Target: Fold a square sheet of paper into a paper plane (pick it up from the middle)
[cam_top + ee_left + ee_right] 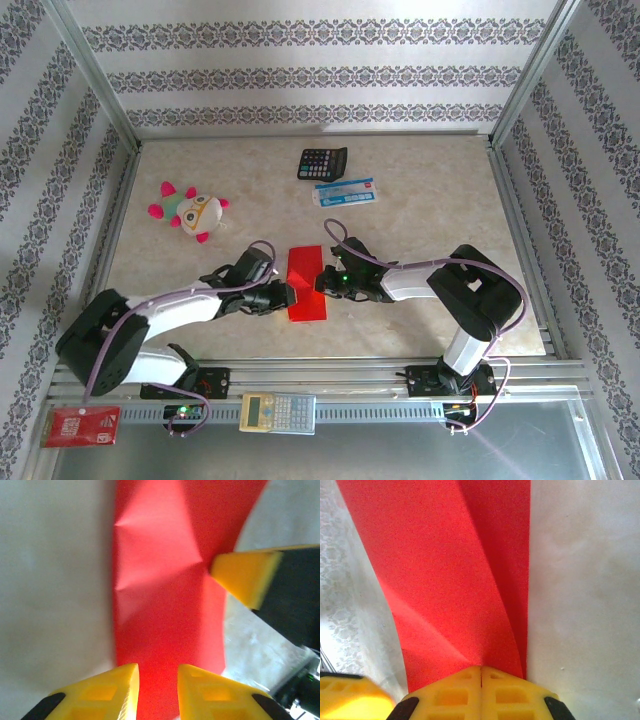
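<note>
Writing: the print on the blue and white packet (346, 192) and the white marks on the red packet (82, 426) are too small to read.
Paper: the sheet of paper (306, 300) is folded into a long red strip. It lies on the table (430, 220), nearer the arms than the black calculator (322, 162) and well apart from it.
Axis: its long side runs near to far, roughly in line with the black calculator, and both short ends are blunt.
Left gripper (157, 672): at the strip's left edge. The jaws are slightly spread and red shows through the gap; I cannot tell whether they touch it.
Right gripper (481, 670): at the strip's right edge. The jaws are pressed together, pinching the paper, which creases toward them.
Around: the blue and white packet lies just on the near side of the black calculator. The plush toy (188, 210) is to the calculator's left and well apart. The beige calculator (277, 411) and the red packet sit on the near rail.
In the way: the blue and white packet lies between the black calculator and the strip's far end.
</note>
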